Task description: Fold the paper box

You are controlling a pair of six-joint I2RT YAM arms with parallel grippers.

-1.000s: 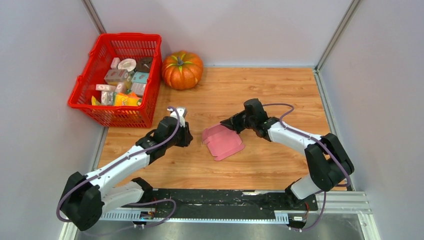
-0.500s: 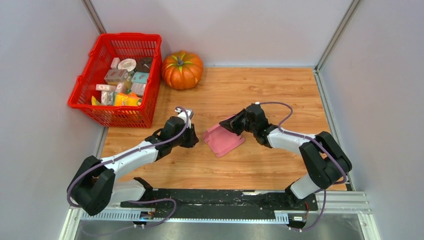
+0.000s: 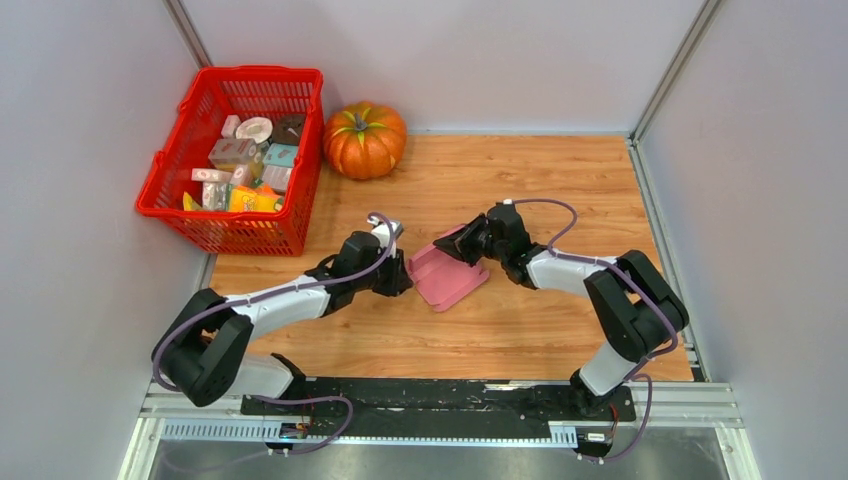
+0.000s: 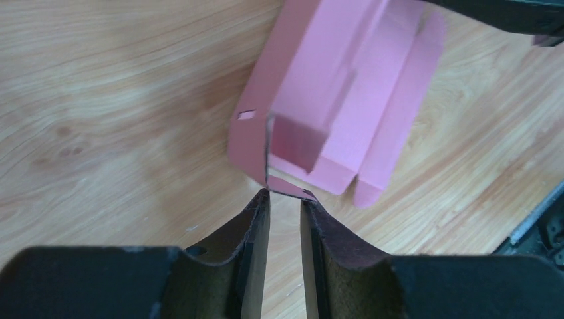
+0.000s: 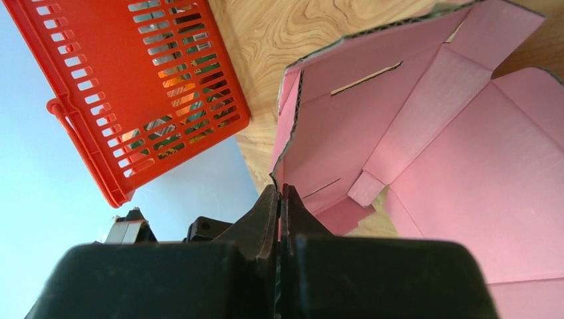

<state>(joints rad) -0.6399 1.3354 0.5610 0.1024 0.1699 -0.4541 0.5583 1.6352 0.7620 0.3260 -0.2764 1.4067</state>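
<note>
Wood tabletop (image 3: 520,320), grey walls (image 3: 450,60); R pincer (image 3: 452,248) clamped on paper box (image 3: 448,285), L pincer (image 3: 405,283) apart.

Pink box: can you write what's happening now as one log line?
paper box: partly folded, one side lifted | right gripper: shut on its edge | left gripper: open, tips at a corner flap

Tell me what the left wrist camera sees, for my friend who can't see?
A partly folded pink paper box rests on a wooden table. The left gripper, slightly open, points at its near corner flap.
</note>
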